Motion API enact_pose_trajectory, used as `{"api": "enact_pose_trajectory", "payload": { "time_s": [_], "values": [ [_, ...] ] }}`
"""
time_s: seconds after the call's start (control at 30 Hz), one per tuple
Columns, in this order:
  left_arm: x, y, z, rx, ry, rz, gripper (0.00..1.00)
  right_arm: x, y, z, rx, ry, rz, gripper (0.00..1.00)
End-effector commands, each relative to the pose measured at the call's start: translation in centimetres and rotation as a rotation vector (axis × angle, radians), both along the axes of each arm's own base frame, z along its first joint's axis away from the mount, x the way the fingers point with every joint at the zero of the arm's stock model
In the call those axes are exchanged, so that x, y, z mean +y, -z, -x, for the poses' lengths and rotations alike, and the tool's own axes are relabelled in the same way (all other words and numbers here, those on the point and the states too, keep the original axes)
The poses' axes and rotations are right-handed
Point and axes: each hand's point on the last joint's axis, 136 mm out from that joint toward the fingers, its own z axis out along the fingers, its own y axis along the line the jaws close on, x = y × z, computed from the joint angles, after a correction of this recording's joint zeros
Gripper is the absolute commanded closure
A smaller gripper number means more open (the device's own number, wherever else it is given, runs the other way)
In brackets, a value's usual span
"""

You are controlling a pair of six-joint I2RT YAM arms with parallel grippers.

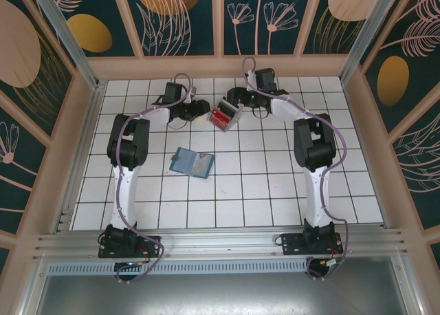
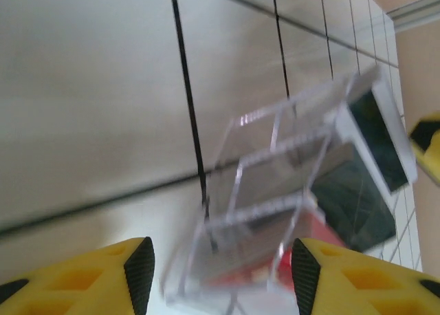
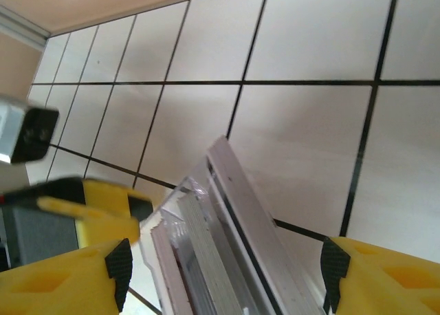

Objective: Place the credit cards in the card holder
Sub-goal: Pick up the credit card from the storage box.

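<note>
Red plastic credit cards [image 1: 221, 117], in a small clear tray [image 2: 268, 191], are sitting directly between the gaping, empty left gripper [image 2: 218, 277] and right gripper [image 3: 227, 270]; the flat teal folding card holder [image 1: 192, 163] is lying nearer the left arm.

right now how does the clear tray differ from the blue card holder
The clear tray is see-through, the card holder opaque teal-blue. The clear tray tilts up far back, the card holder lies flat nearer the middle. The clear tray holds red cards; the card holder's contents are too small to tell. Both are rectangular.
</note>
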Motion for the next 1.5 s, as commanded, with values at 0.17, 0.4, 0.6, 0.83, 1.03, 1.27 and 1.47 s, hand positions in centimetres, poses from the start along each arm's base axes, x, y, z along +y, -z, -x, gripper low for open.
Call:
{"api": "enact_pose_trajectory", "payload": {
  "time_s": [0.17,0.4,0.6,0.83,1.03,1.27,1.47],
  "values": [
    [-2.4,-2.9,4.3,-0.012,0.053,0.083,0.43,1.2,0.5,2.0,0.03,-0.085,-0.012,0.25],
    [-2.5,-3.5,6.1,-0.015,0.043,0.085,0.43,0.4,0.3,2.8,0.02,-0.071,0.027,0.25],
    [-1.0,-4.9,5.2,-0.058,0.012,-0.001,0.43,-1.1,-1.1,1.9,-0.006,-0.046,0.039,0.25],
    [1.8,-7.2,2.6,-0.142,-0.059,-0.12,0.43,-2.4,-1.6,0.6,-0.076,-0.059,0.199,0.25],
    [2.7,-5.1,-0.6,-0.149,-0.065,-0.285,0.42,-1.2,-0.2,-0.3,-0.097,-0.136,0.294,0.24],
    [0.9,-3.2,-2.4,-0.178,-0.002,-0.347,0.42,-0.4,1.5,-1.3,-0.081,-0.139,0.325,0.24],
    [-0.1,-1.2,-2.6,-0.15,0.054,-0.341,0.43,0.0,2.3,-1.5,-0.069,-0.159,0.326,0.24]
  ]
}}
